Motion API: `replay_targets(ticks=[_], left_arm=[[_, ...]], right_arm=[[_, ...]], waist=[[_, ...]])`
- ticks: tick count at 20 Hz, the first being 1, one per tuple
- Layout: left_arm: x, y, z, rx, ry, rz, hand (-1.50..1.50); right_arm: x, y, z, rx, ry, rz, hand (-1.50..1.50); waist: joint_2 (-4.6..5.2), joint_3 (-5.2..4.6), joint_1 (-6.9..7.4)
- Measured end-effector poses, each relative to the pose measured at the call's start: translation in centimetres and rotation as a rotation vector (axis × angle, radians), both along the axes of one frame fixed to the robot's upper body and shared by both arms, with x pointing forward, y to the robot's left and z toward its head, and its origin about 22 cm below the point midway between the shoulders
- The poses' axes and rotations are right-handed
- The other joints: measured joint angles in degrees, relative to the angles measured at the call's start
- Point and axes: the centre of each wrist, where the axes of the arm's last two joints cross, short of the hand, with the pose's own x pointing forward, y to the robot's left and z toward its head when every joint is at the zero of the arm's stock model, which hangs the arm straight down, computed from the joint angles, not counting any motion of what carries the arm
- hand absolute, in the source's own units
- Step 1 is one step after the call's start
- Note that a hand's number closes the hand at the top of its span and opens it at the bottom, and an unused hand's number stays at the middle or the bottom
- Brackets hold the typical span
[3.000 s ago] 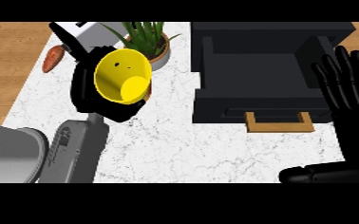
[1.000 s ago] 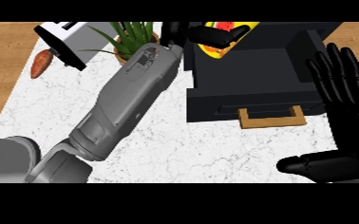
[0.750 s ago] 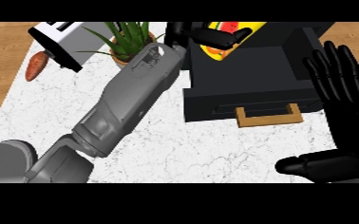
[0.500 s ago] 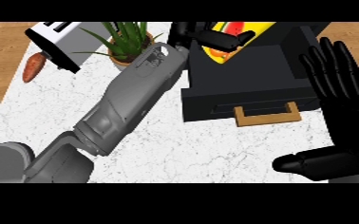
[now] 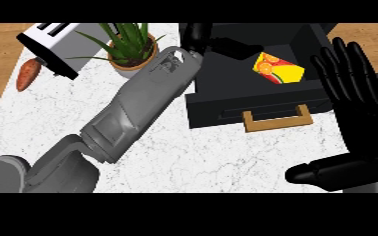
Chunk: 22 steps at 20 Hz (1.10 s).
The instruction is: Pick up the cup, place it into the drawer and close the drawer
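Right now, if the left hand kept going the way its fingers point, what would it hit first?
Probably the yellow cup lying in the open drawer; the left hand points towards it, though its height above is unclear.

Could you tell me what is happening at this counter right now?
The robot's left hand is stretched over the open black drawer. The yellow cup with a fruit pattern lies inside the drawer, apparently just clear of the fingers. The right hand rests open at the view's right, beside the drawer. The wooden handle is untouched, so the drawer is not yet closed.
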Motion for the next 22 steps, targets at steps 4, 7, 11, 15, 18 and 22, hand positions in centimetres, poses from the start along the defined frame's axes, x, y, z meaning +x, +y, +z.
replay_targets(ticks=[4,7,11,15,18,22], left_arm=[[-0.1,0.0,-0.1,-0.050,-0.003,-0.017,-1.50],[-0.2,-0.3,0.3,-0.111,-0.015,-0.047,-1.50],[-0.6,-0.7,1.0,-0.207,-0.044,-0.094,-1.50],[-0.9,-0.8,1.3,-0.298,-0.046,-0.129,-1.50],[-1.1,-0.1,1.0,-0.348,-0.028,-0.129,-1.50],[-1.1,1.6,1.4,-0.397,-0.036,-0.100,-1.50]], right_arm=[[0.1,0.2,0.2,0.027,-0.005,0.015,-1.50],[0.1,0.0,0.0,0.048,0.002,0.026,-1.50],[-0.1,-0.5,0.2,0.068,0.020,0.041,-1.50],[-1.0,-1.8,-0.1,0.061,0.026,0.052,1.50],[-1.2,-2.3,0.0,0.029,0.020,0.058,1.50],[-2.2,-3.2,0.4,-0.096,0.012,0.082,1.50]], waist=[[0.13,-0.03,-0.17],[-0.01,-0.04,0.42],[-0.46,-0.07,1.74],[-0.96,-0.09,3.51],[-1.35,-0.10,5.16],[-1.71,-0.12,6.31]])
